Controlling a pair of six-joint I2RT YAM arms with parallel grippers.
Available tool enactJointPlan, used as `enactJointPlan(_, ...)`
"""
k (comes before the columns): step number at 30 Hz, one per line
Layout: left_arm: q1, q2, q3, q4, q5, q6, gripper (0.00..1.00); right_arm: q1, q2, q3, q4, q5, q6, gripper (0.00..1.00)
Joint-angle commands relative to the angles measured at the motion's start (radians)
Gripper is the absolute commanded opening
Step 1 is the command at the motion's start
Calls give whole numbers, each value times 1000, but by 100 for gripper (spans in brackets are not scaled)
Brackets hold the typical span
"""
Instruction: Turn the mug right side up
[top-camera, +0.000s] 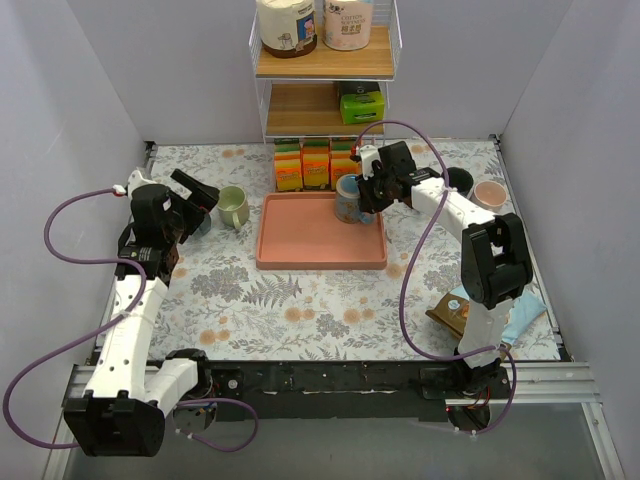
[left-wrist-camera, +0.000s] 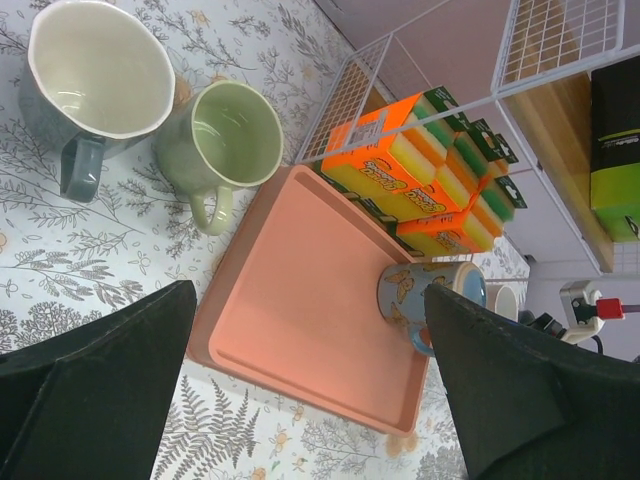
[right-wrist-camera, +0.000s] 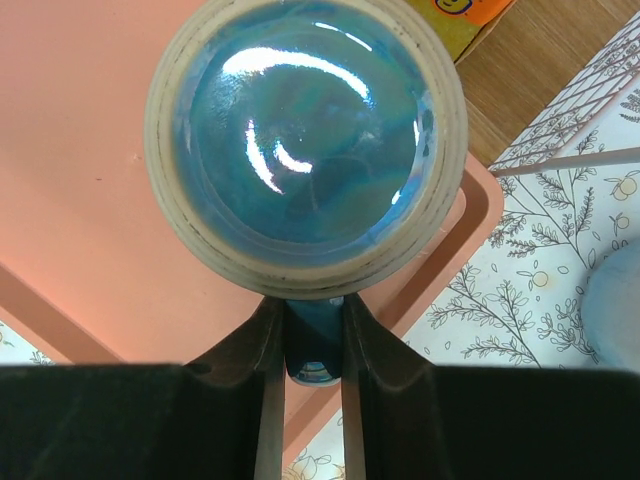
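A blue mug with butterflies (top-camera: 348, 197) stands upright at the far right corner of the pink tray (top-camera: 300, 250). In the right wrist view its glazed blue inside (right-wrist-camera: 305, 150) faces up. My right gripper (right-wrist-camera: 312, 312) is shut on the mug's blue handle (right-wrist-camera: 314, 355), reaching in from the right (top-camera: 374, 188). The mug also shows in the left wrist view (left-wrist-camera: 425, 290) on the tray (left-wrist-camera: 300, 310). My left gripper (left-wrist-camera: 310, 300) is open and empty, hovering at the left of the table (top-camera: 196, 190), well apart from the mug.
A green mug (top-camera: 233, 207) and a grey mug (left-wrist-camera: 95, 70) stand upright left of the tray. Sponge packs (top-camera: 315, 165) sit under the wire shelf rack (top-camera: 325, 60) behind the tray. A black mug (top-camera: 458, 181) and a pink cup (top-camera: 490, 194) stand far right. A snack packet (top-camera: 452, 311) lies near right.
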Motion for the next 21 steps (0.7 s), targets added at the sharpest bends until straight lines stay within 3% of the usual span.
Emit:
enactJointPlan(1,-10,-19,0,16,31,-7,98,-10,-9,13,-17,17,5,1)
enactJointPlan(5,-18,-28,-8,31,83,-16,98,-8,-73,-8,-21,-25,22,1)
enactJointPlan(10,-26,-27,-15,113,201,-38,98,-10,-133,-28,-1,-120,180,1)
enactJointPlan(17,-81,1,-67,301,440,-84,98,-11,-240,-125,163,-299,495,1)
enactJointPlan(21,-99,11,-112,396,593,-131,98,-13,-282,-183,369,-434,753,1)
